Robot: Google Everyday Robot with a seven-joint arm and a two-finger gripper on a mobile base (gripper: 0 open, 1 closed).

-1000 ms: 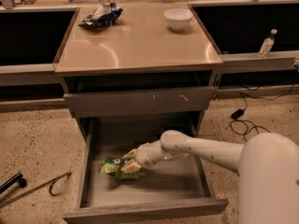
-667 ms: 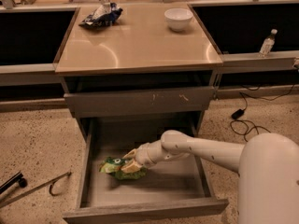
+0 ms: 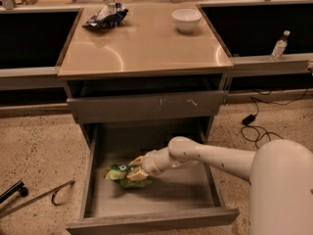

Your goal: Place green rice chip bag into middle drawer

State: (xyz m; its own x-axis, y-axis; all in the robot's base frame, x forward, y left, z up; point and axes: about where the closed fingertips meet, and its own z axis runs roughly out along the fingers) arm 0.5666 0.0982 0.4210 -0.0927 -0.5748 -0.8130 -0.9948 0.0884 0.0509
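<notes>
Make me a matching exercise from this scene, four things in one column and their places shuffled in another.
1 green rice chip bag
2 white bowl
3 dark blue snack bag
4 water bottle

A cabinet top, back right
B ledge at far right
C middle drawer floor
D cabinet top, back left

Pairs: 1-C, 2-A, 3-D, 4-B. The gripper is inside the middle drawer, at the bag.

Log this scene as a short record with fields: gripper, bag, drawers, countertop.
gripper: gripper down inside the open drawer, against the bag
bag: glossy green snack bag lying on the drawer floor, left of centre
drawer: wide grey drawer, pulled out
drawer above: scratched grey drawer front, closed
countertop: dark blue and silver snack bag back left; white bowl back right
</notes>
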